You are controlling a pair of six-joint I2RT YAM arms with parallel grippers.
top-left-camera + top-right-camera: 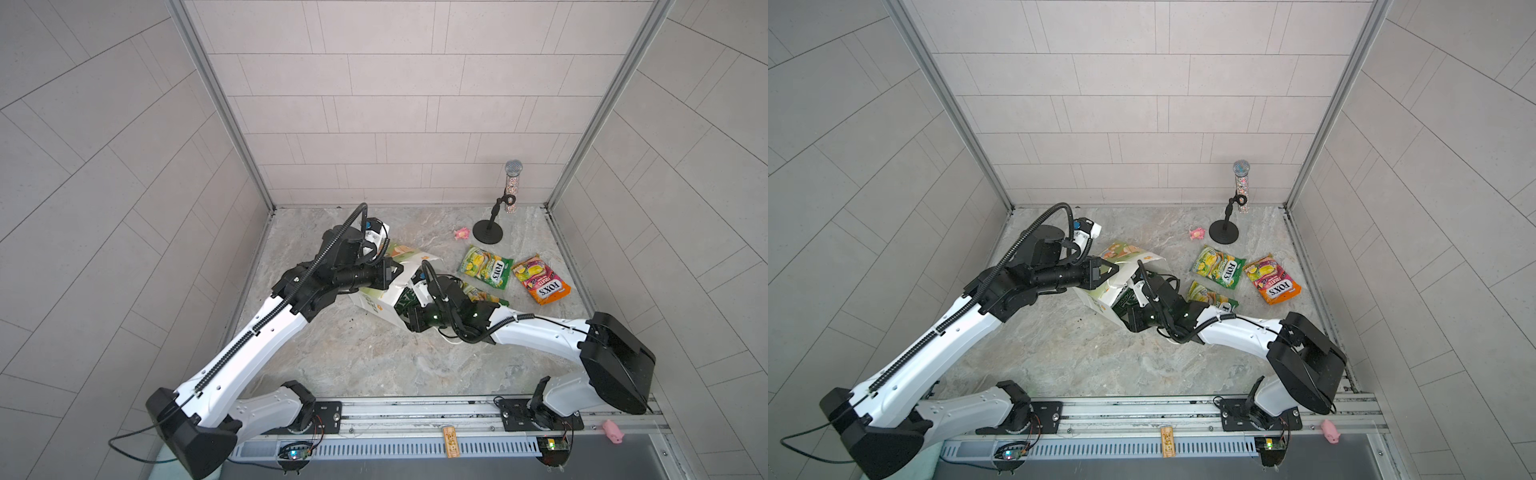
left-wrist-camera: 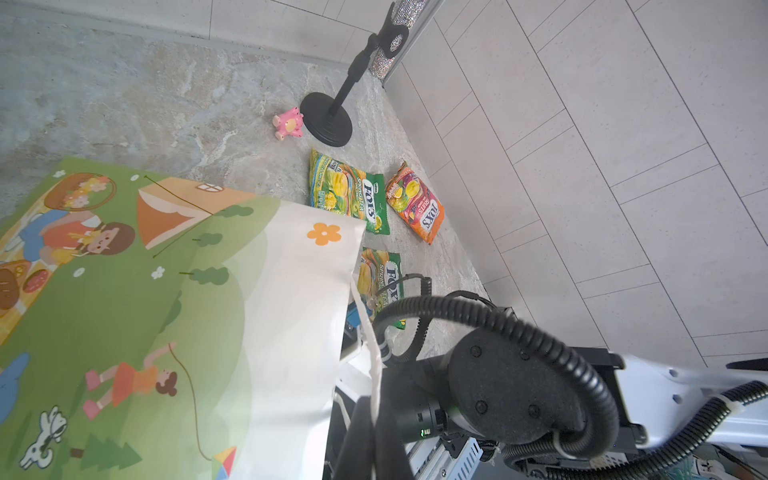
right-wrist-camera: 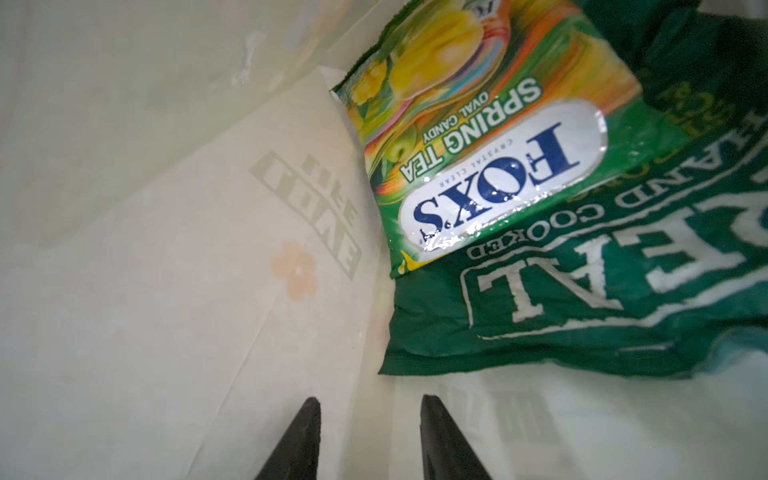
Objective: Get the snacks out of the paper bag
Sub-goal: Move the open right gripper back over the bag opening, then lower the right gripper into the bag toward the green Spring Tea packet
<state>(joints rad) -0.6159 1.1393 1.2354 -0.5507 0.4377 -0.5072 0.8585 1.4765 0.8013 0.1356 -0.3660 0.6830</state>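
Left gripper (image 1: 395, 270) is clamped fully shut. It looks like it's pinching the handle of the bag (image 1: 374, 300), which lies on its side mid-table with its mouth toward the right arm. Right gripper (image 3: 370, 415) sits inside that mouth, jaws partway open, nothing between them. Two snacks are in there: a FOX'S packet (image 3: 478, 158) lying on top of the chips bag (image 3: 582, 291), tucked against the bag's wall. Further right, already out on the table (image 1: 374, 365), are a half-hidden packet (image 1: 482, 294) beside the right arm, a green packet (image 1: 486, 268) and an orange packet (image 1: 540, 279).

Handling-wise, my guess is they're all light, glossy film, so slippery and crinkly with nothing stiff to grab. The chips bag is puffy and its contents crush easily, so I'd pinch a flat sealed edge. Its near corner is closest to the jaws. The FOX'S packet would probably slide off if the chips bag gets dragged, so maybe take it first by its seam. The bag itself is flimsy and will likely tag along without that left pinch.
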